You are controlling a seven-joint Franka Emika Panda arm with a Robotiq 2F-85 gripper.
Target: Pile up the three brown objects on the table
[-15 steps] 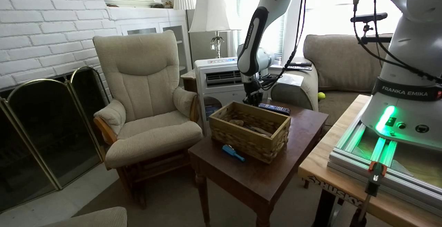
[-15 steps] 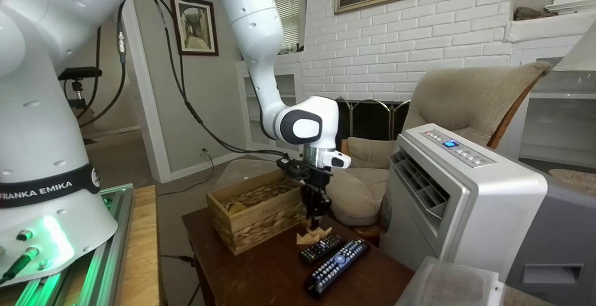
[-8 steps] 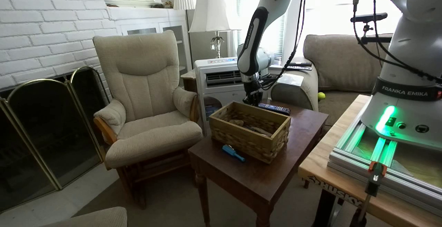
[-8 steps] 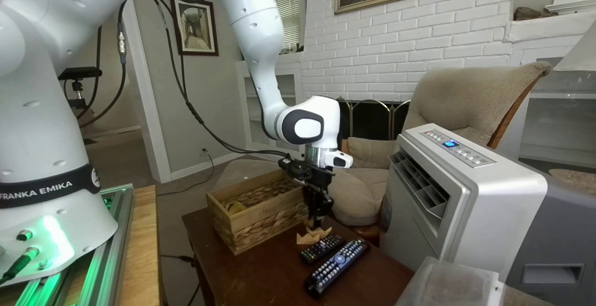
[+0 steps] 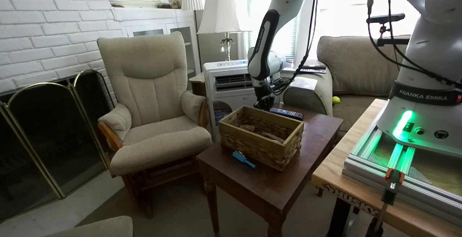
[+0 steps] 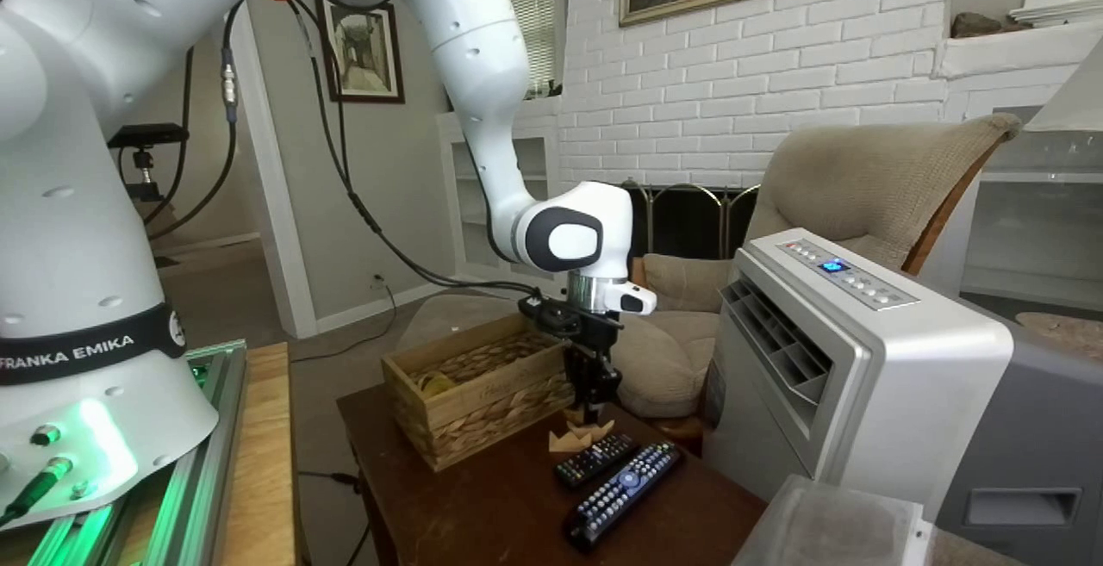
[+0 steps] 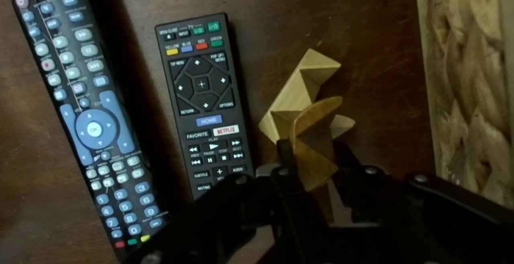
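The table (image 5: 269, 190) is dark reddish-brown; its top also shows in an exterior view (image 6: 491, 506). A darker brown faceted wooden piece (image 7: 313, 161) stands between the fingers of my gripper (image 7: 313, 150), which is shut on it. A paler faceted wooden piece (image 7: 295, 95) lies on the table just beyond and partly behind it. A pale tip (image 7: 342, 125) shows at right; I cannot tell whether it is a separate piece. In an exterior view, my gripper (image 6: 592, 415) is low over the pale wood (image 6: 570, 442). In an exterior view (image 5: 265, 104), the basket hides the pieces.
A woven basket (image 5: 258, 145) with wooden rim stands beside the gripper. Two remotes, a smaller black one (image 7: 202, 95) and a longer one (image 7: 94, 127), lie close to the pieces. A blue object (image 5: 244, 159) lies by the basket. A white appliance (image 6: 853, 359) stands behind the table.
In an exterior view my gripper has shifted slightly right, with the darker wooden piece at its tips. The pale wood, basket and remotes have stayed in place.
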